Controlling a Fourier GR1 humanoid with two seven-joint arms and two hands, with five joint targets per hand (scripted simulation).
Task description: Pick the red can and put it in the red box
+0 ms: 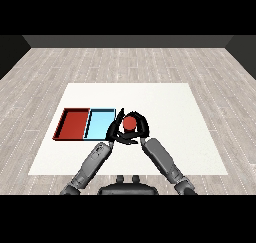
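Note:
The red can (129, 122) stands just to the right of the light blue tray (98, 124), near the middle of the white table. My right hand (141, 126) is curled round it, with black fingers arching over its far side and right side. Close against the can's left is my left hand (114, 132), its fingers fairly straight and pointing up along the blue tray's right edge. The red tray (73, 124) lies left of the blue one and holds nothing. The can's lower part is hidden behind the hands.
The two trays lie side by side at the table's left half. The white table (175, 112) stretches away to the right and behind the hands. Grey wooden floor surrounds it.

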